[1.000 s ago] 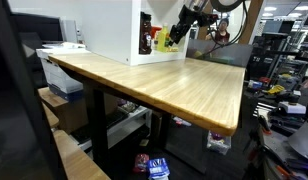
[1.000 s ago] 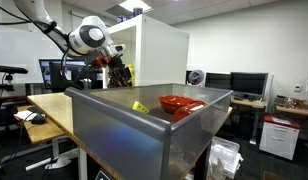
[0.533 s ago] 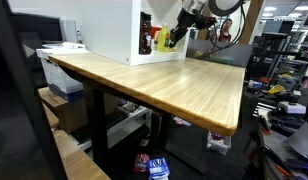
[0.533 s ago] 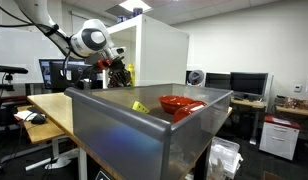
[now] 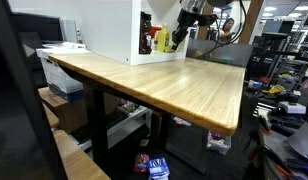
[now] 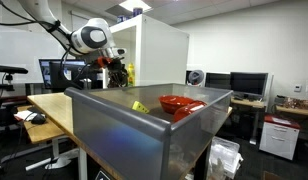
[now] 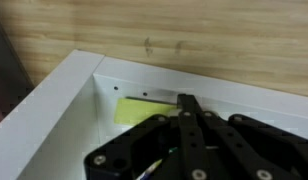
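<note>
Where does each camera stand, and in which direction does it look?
An exterior view: low by the wooden table's corner, looking along it to the white box; arm and gripper show.
An exterior view: behind a grey bin, facing the arm and gripper.
Wrist view: looks down into the box's corner; its shut fingers show.
All three share the white box and the yellow thing.

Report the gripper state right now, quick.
Gripper: closed, jaws together just above the yellow thing in the white box. Whether it pinches that thing cannot be told.
</note>
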Controlling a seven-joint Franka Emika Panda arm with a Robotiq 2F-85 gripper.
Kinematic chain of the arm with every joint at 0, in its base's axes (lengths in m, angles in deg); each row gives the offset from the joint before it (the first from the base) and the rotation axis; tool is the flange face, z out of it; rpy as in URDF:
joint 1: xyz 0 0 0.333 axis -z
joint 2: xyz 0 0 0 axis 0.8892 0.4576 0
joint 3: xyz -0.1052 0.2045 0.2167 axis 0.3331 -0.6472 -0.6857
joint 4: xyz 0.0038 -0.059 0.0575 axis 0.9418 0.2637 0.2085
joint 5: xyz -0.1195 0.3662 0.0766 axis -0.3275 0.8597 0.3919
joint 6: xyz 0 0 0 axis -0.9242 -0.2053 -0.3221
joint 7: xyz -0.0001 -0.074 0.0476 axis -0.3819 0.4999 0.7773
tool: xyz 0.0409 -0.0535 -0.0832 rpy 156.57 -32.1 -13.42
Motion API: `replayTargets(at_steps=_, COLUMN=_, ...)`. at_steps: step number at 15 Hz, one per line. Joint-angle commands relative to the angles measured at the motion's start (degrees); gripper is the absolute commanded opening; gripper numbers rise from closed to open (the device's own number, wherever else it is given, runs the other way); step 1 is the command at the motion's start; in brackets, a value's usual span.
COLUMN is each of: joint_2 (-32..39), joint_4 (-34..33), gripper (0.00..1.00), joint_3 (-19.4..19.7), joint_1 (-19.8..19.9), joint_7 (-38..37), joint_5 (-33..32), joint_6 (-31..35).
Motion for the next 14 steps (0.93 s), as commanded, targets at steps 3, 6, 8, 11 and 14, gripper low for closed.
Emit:
replayTargets(at_steps=3, joint_2=0.2, joint_4=-1.6, gripper=0.0, joint_3=0.5, joint_1=-0.9, joint_7=3.8, joint_5=2.6, joint_6=-7.0)
replayTargets(at_steps=6, joint_2=-0.3, joint_4=-1.5, gripper=0.0, joint_3=0.4, joint_1=-1.0, joint_7=3.5, joint_5=2.4, joint_6=-7.6)
replayTargets(at_steps=8, joint_2=-0.7, joint_4=-1.4, gripper=0.0, joint_3=0.4, joint_1=-1.0, joint_7=3.4, joint_5=2.0, joint_6=-7.0)
replayTargets(at_steps=11, joint_2=-1.2, joint_4=-2.1, gripper=0.0, joint_3=0.4, joint_1=-1.2, joint_7=5.5, joint_5=2.8, joint_6=-7.2)
replayTargets(at_steps=14, joint_2=-1.5, joint_4=-3.9, gripper=0.0, joint_3=0.7, joint_1=-1.4, joint_7=12.5, joint_5=5.0, joint_6=-9.5)
